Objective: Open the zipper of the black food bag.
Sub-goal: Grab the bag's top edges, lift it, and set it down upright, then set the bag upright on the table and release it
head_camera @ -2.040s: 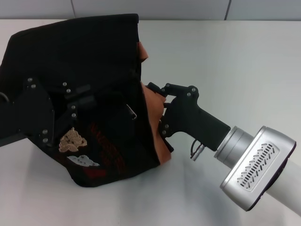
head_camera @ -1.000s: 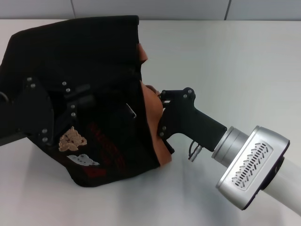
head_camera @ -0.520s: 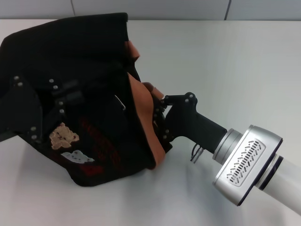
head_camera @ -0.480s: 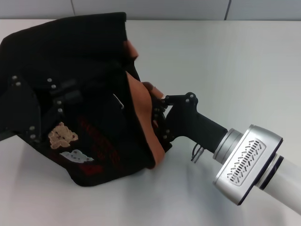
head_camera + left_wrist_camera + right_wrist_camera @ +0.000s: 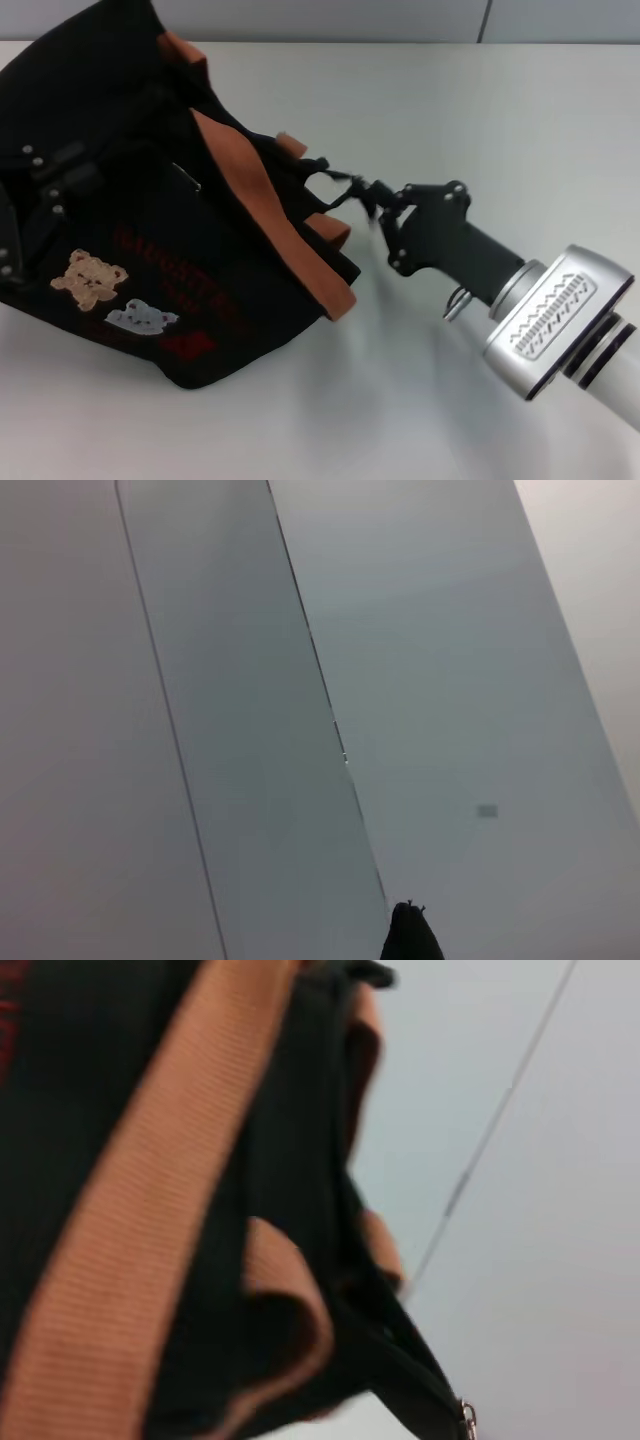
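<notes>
I am clenching my right gripper [image 5: 378, 205] on the zipper [image 5: 340, 190] beside the one black food bag [image 5: 150, 220], while my left gripper [image 5: 25, 215] is closed on a thin bit of it.

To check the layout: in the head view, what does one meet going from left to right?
Left gripper on the bag's side → bear patches → the black food bag → orange-brown trim band → stretched black fabric at the bag's mouth → right gripper.

I see the black food bag [image 5: 150, 230] tipped on the table [image 5: 480, 110]; my right gripper [image 5: 378, 208] pinches the taut zipper [image 5: 335, 190] end.
</notes>
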Motion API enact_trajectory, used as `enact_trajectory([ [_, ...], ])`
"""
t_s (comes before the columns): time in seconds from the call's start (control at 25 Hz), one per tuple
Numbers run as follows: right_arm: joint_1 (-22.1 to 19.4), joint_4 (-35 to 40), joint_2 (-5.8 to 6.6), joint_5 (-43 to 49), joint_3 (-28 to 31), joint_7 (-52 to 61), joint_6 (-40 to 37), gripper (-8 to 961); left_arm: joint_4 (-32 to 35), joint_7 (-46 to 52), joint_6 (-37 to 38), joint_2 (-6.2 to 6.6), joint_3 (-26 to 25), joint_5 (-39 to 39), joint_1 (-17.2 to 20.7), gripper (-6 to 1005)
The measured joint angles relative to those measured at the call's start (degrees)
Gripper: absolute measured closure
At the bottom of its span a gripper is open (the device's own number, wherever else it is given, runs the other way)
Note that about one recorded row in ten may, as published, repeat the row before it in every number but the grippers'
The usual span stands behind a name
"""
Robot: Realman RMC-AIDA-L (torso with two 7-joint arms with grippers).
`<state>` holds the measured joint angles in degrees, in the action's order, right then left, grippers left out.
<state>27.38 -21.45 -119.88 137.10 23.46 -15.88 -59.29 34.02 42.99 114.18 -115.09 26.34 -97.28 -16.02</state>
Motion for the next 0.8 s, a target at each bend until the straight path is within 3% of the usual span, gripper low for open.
enact_trajectory([
  [0.36,-0.8,-0.1,-0.08,-0.1,2.7,2.6,-2.9,873,-1.0,-0.3,-0.8,0.22,-1.3,0.6,1.1,907],
  [0.52,-1.7,0.3,-0.09,-0.8,6.2,9.1,-7.9,850,-5.4,-1.9,-4.3,0.01,-5.6,0.6,1.3,907],
  [0.64,-3.3,1.4,-0.04,-0.9,10.3,15.7,-14.2,818,-12.1,-4.3,-11.3,-1.8,-13.9,0.6,1.3,907],
  [0.68,-3.9,1.8,-0.03,-1.0,11.7,18.2,-16.1,796,-12.1,-4.3,-11.3,-1.8,-13.9,0.6,1.3,907],
  [0.72,-4.9,2.6,-0.03,-1.3,14.6,24.0,-18.9,775,-15.6,-6.0,-15.5,-2.97,-17.8,0.7,0.8,907],
  [0.8,-5.3,3.9,-0.02,-1.6,16.7,28.6,-20.7,733,-18.5,-7.6,-18.3,-3.41,-19.1,0.7,0.1,907],
])
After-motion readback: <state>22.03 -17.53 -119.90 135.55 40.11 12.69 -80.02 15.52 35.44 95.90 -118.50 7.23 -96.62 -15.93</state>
